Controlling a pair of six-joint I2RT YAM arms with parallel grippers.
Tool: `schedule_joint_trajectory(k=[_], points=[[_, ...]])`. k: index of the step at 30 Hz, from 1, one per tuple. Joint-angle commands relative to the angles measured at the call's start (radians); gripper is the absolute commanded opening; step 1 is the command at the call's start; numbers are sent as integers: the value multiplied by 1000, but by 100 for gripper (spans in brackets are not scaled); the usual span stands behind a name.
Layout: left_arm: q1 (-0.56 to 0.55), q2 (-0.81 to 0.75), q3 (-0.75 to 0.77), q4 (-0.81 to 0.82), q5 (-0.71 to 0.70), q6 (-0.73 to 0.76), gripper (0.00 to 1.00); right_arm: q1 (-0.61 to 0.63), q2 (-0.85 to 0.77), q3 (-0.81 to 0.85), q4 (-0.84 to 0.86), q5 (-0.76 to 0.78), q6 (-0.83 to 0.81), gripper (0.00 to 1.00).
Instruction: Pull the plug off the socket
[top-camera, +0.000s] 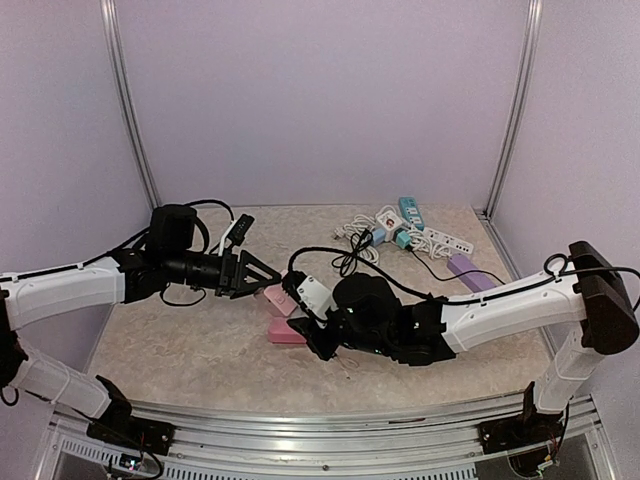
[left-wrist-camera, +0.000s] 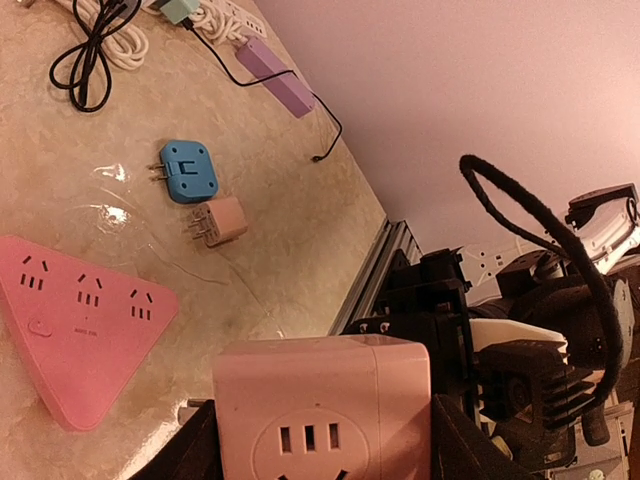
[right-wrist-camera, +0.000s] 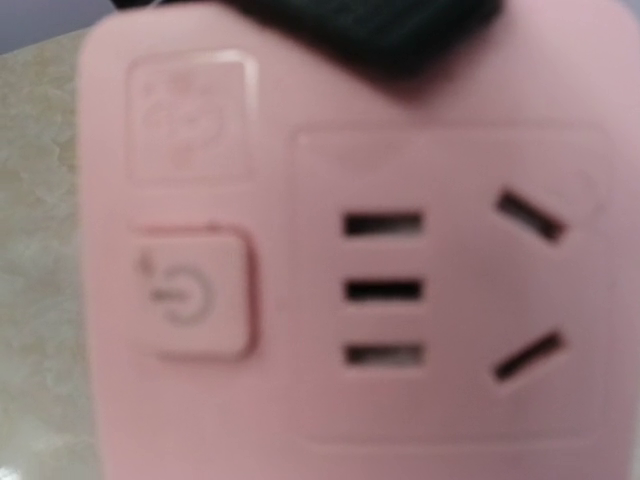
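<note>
A pink socket cube (left-wrist-camera: 320, 400) hangs well above the table with my left gripper (left-wrist-camera: 322, 445) shut on it, one black finger on each side. From above, the cube (top-camera: 277, 298) sits at the left gripper's (top-camera: 262, 283) tips. A short grey pin (left-wrist-camera: 186, 405) sticks out at the cube's lower left; I cannot make out the plug itself. My right gripper (top-camera: 306, 336) reaches in from the right, close behind the cube. Its wrist view is filled by a blurred pink socket face (right-wrist-camera: 380, 290) with a power button (right-wrist-camera: 195, 290), and its fingers are hidden.
A pink triangular socket strip (left-wrist-camera: 75, 325) lies flat beside the cube. A blue adapter (left-wrist-camera: 187, 170) and a peach adapter (left-wrist-camera: 222, 222) lie further right. White cable coils (top-camera: 355, 235), white and teal strips (top-camera: 445, 240) and a purple strip (top-camera: 470, 272) fill the back right. The metal rail (left-wrist-camera: 385, 260) edges the table.
</note>
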Motion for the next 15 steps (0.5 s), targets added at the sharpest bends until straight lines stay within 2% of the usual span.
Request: schedule_joint_trajectory(k=[1,15], points=[[41,12,35,14,-53,48,42,39,-17,28,-4,-92,-38,0],[53,16,42,12,-48,55,42,54,9,71,-48,-126,-62,0]])
